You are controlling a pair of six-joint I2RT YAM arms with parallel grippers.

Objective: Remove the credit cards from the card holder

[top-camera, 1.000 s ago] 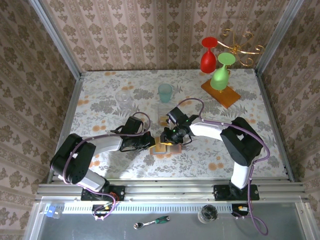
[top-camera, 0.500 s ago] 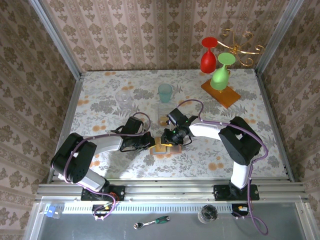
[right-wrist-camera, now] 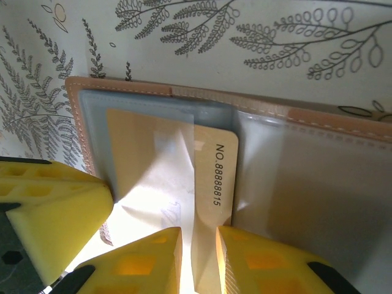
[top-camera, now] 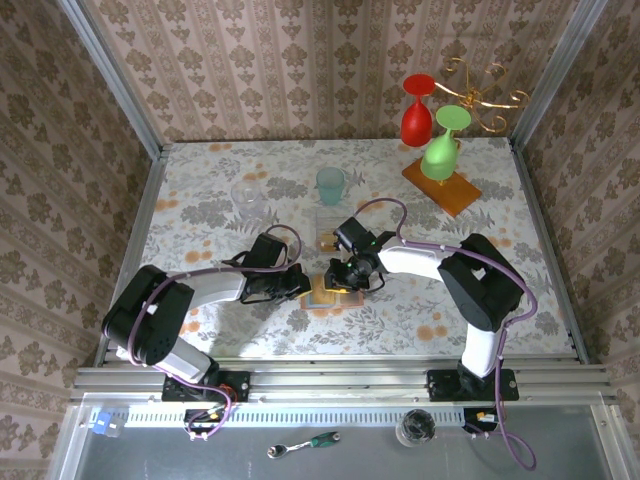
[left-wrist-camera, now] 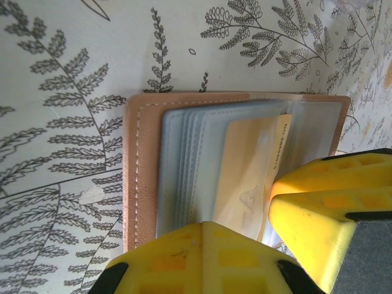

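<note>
The card holder point(top-camera: 322, 297) lies open on the patterned table, with tan leather point(left-wrist-camera: 138, 184) framing grey pockets. An orange-gold credit card point(right-wrist-camera: 214, 159) sticks partly out of a pocket, its numbered end exposed. In the left wrist view the same card point(left-wrist-camera: 245, 171) shows under clear plastic. My left gripper point(left-wrist-camera: 202, 228) is shut, tips down on the near edge of the pockets. My right gripper point(right-wrist-camera: 199, 236) is open by a narrow gap and straddles the card's exposed end from above. Both grippers meet over the wallet in the top view, left point(top-camera: 305, 285) and right point(top-camera: 345, 275).
A teal cup point(top-camera: 330, 185) and a clear glass point(top-camera: 248, 195) stand behind the wallet. At the far right, a wooden slab point(top-camera: 442, 188) carries a red and a green glass. Patterned walls close in the table on three sides.
My right gripper has edged a little to the right over the wallet and bares more of the card. The left arm has stayed where it was.
</note>
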